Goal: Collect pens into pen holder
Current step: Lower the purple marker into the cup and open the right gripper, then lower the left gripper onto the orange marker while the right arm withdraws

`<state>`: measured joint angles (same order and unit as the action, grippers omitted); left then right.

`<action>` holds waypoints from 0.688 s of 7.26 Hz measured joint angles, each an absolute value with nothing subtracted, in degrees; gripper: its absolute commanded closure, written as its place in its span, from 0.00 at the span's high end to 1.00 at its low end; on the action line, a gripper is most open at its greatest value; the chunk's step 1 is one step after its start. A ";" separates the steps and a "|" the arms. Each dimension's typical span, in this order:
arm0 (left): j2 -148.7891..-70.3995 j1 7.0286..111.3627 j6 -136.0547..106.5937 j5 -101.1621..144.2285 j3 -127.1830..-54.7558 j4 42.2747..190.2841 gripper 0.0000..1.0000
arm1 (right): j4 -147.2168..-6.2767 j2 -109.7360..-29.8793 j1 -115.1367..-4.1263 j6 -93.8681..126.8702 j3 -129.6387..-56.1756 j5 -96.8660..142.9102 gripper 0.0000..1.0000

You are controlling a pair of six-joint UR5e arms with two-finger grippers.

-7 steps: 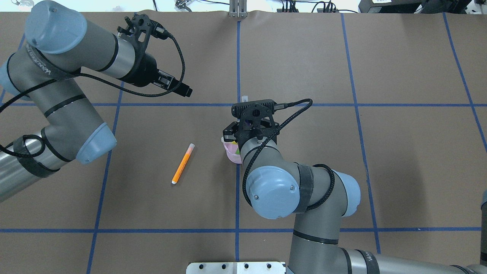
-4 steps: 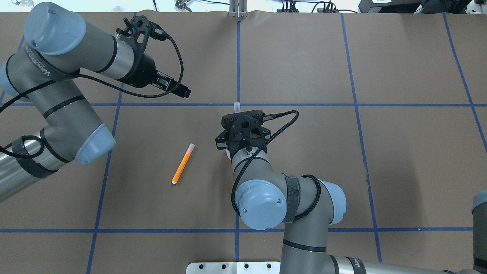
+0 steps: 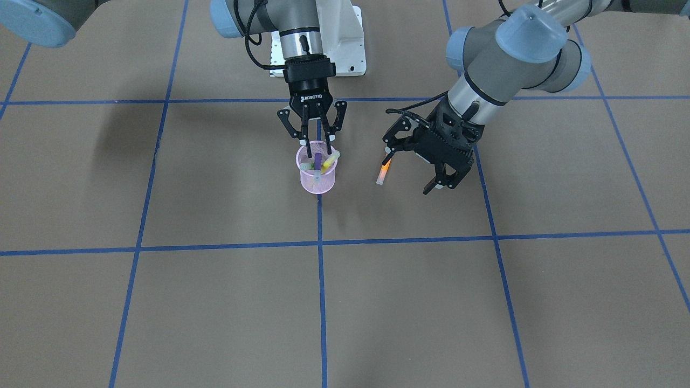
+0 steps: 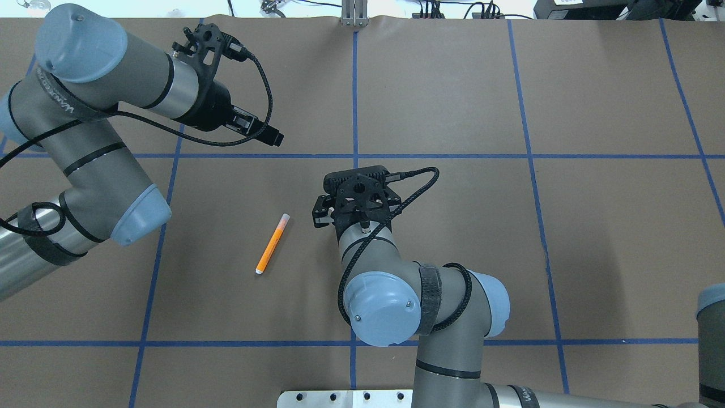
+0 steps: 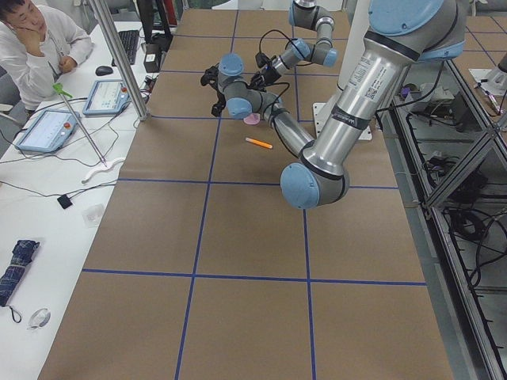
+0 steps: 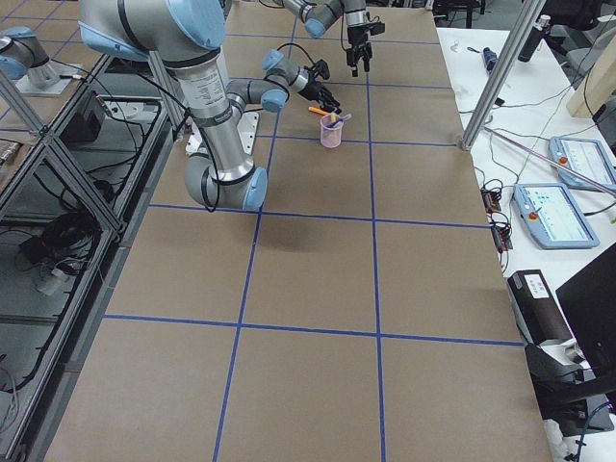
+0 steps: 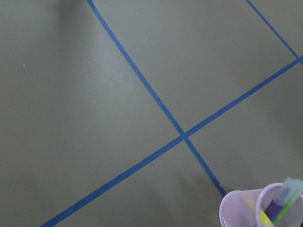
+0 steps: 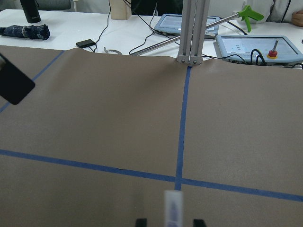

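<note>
Hiding the pen holder (image 3: 317,179) overhead, right gripper (image 3: 315,145) hangs parted; left gripper (image 3: 439,188) likewise.

A brown cover (image 4: 566,255) lies over the big table. Blue tape lines (image 4: 355,85) cut it into squares. On the far side is a white side table (image 5: 24,229). A person in a white top (image 5: 40,47) sits there. Two tablets (image 5: 46,131) and a folded dark umbrella (image 5: 17,269) lie on it. A metal post (image 5: 119,55) stands at its edge.
</note>
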<state>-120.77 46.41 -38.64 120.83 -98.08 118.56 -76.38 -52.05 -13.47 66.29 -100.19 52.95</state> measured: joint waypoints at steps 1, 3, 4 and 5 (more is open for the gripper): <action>-120.76 46.38 -38.67 120.79 -98.09 118.57 1.00 | -76.49 -51.53 -14.02 65.89 -100.53 54.84 0.99; -120.70 45.42 -38.95 120.74 -98.02 118.54 1.00 | -78.55 -50.79 -19.14 65.11 -102.95 65.09 0.99; -120.69 43.90 -39.56 120.66 -97.79 118.42 1.00 | -81.87 -50.82 -23.88 65.03 -104.71 72.73 0.99; -120.69 42.11 -41.15 120.09 -97.57 118.20 1.00 | -85.30 -51.17 -30.19 65.03 -105.89 83.24 0.99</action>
<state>-120.69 42.11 -41.15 120.09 -97.57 118.20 -85.30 -51.17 -30.19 65.03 -105.89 83.24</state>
